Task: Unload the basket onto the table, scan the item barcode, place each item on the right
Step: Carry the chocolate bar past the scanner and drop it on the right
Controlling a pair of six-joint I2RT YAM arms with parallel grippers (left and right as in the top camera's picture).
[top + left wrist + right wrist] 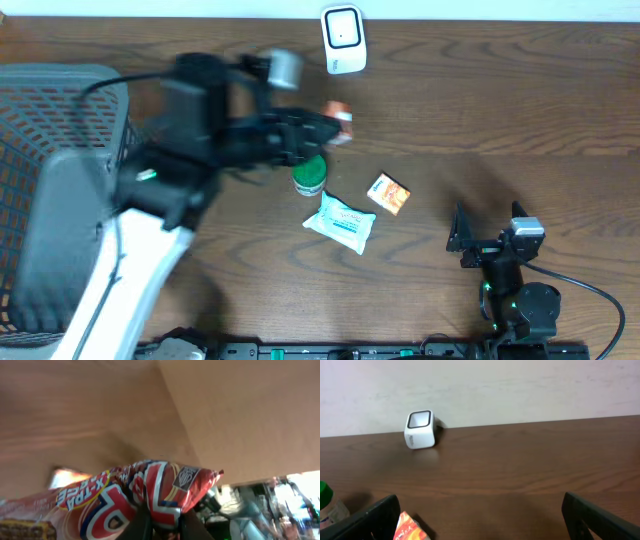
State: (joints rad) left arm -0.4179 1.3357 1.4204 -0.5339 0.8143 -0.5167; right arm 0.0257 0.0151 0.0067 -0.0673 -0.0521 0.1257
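Lift done: left gripper pinched shut on packet, raised near scanner | to do: set it down on table, apparently unscanned | right gripper gaping, empty, well apart from scanner

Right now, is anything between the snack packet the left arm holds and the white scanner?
Nothing: in the overhead view only bare table separates the snack packet from the scanner.
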